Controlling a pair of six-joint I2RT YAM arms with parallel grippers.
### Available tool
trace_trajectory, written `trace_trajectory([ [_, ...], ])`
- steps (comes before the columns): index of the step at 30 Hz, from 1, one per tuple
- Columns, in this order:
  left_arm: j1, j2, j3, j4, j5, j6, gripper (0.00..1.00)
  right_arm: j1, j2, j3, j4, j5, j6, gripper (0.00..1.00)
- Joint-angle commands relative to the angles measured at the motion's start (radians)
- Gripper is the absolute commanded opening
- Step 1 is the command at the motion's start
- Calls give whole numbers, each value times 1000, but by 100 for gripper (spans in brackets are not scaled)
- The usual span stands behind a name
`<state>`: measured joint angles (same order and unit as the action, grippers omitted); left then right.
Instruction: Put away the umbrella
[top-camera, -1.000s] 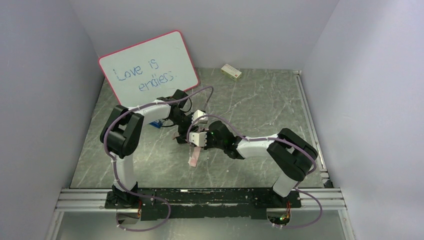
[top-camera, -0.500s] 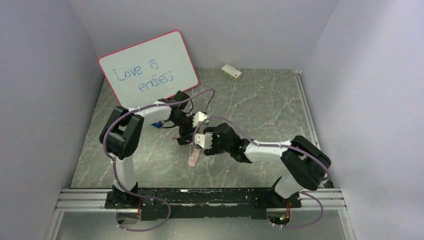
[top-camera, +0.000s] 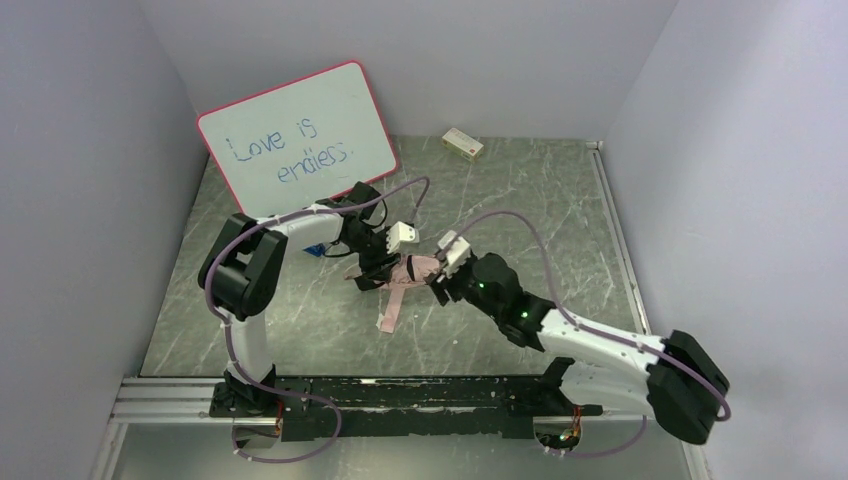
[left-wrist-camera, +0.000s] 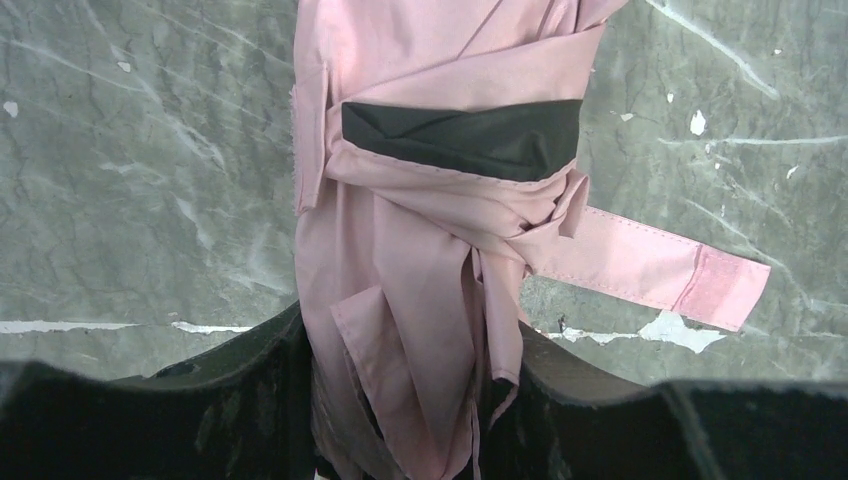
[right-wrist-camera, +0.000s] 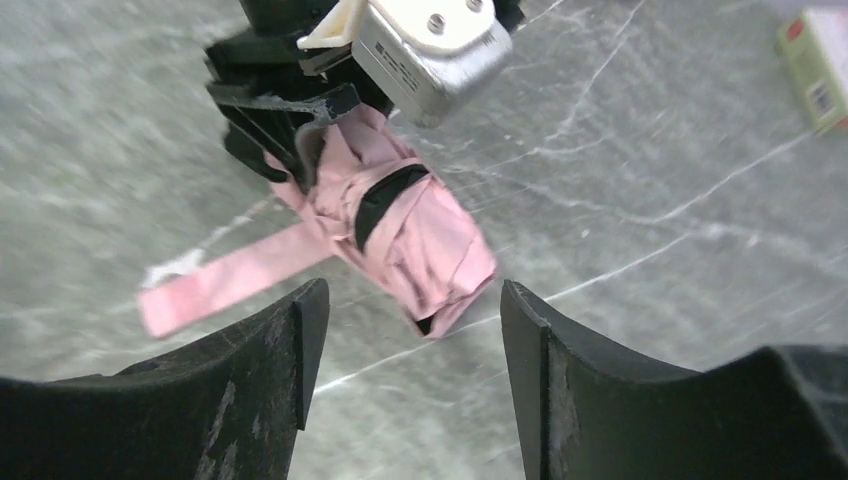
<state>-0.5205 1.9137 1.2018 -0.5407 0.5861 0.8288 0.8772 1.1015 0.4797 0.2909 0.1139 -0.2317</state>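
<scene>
Clearly the umbrella (top-camera: 412, 270) is a light, soft bundle now: it is collapsed and its pale pink cloth is gathered in loose folds, with a band of the black lining showing across the middle. It sits a little left of the middle of the surface (top-camera: 520, 210). The left fingers (left-wrist-camera: 220, 390) are clenched around one end of it. The other end points right, toward the right fingers (right-wrist-camera: 240, 380), which stand spread with nothing between them, just short of that free end. Whether the bundle rests on the surface or hangs just above it, I cannot tell.

The strap (left-wrist-camera: 650, 265) is not fastened. It trails off the bundle toward the near side, with its fastening patch at the tip.

My judgement is that the cloth will slide and bunch under a pinch, and the thin ribs inside could bend if squeezed hard. The firm core runs down the middle, so the safest hold is across the whole roll. The strap is limp and best taken near its tip, then drawn snug around the folds.
</scene>
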Motion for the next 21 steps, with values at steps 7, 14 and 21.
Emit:
trace_trajectory([
  [7,13,6,-105,47,-271,-122,5,5,-206,-82,-89,108,642,65],
  [14,14,-43,-148,101,-299,-173,5,3,-216,5,-316,144,669,81],
  [21,13,-46,-158,111,-325,-198,5,3,-229,-58,-214,135,731,100],
])
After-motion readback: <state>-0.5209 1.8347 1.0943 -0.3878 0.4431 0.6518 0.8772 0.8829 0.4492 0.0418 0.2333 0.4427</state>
